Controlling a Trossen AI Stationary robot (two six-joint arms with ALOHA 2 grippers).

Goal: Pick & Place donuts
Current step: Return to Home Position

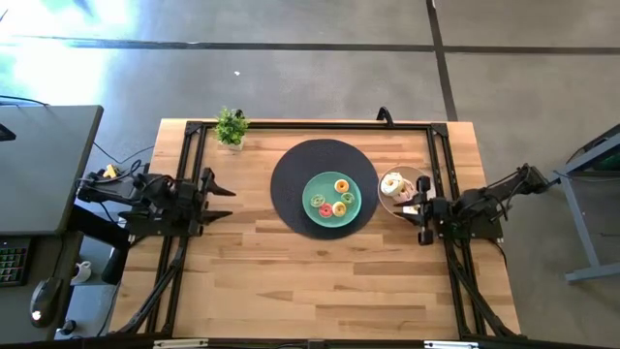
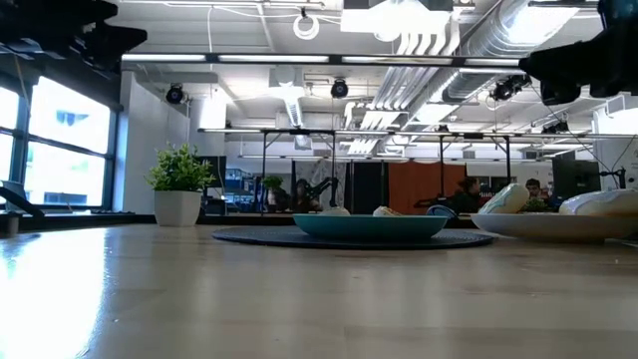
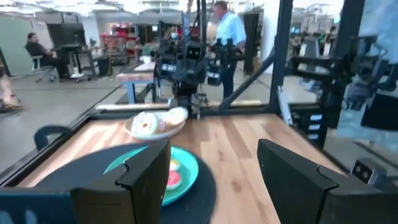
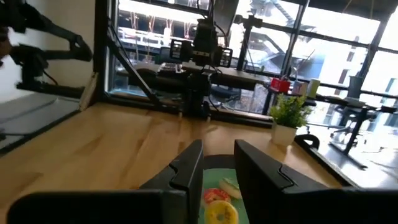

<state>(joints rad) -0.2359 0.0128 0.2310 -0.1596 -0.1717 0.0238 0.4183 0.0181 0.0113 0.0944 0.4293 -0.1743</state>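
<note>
Several small donuts, yellow (image 1: 342, 186), green (image 1: 318, 202) and red (image 1: 325, 209), lie on the teal plate (image 1: 312, 186), which sits on a round dark mat (image 1: 291, 170). Cream donuts (image 1: 391, 182) lie in the tan bowl (image 1: 418, 174) to the right of the plate. My right gripper (image 1: 415, 204) hovers at the bowl's near edge and points toward the plate. Its fingers (image 4: 219, 165) stand narrowly open and hold nothing. In its wrist view the red donut (image 4: 216, 195) and a yellow donut (image 4: 221, 213) show between the fingers. My left gripper (image 1: 225, 184) waits partly open at the table's left side, also seen as (image 3: 214, 168).
A small potted plant (image 1: 231, 126) stands at the table's far edge, left of the mat. A black frame (image 1: 310, 124) runs around the tabletop. Bare wood (image 1: 310, 271) lies on the near side of the mat. People (image 3: 229, 31) are in the room behind the table.
</note>
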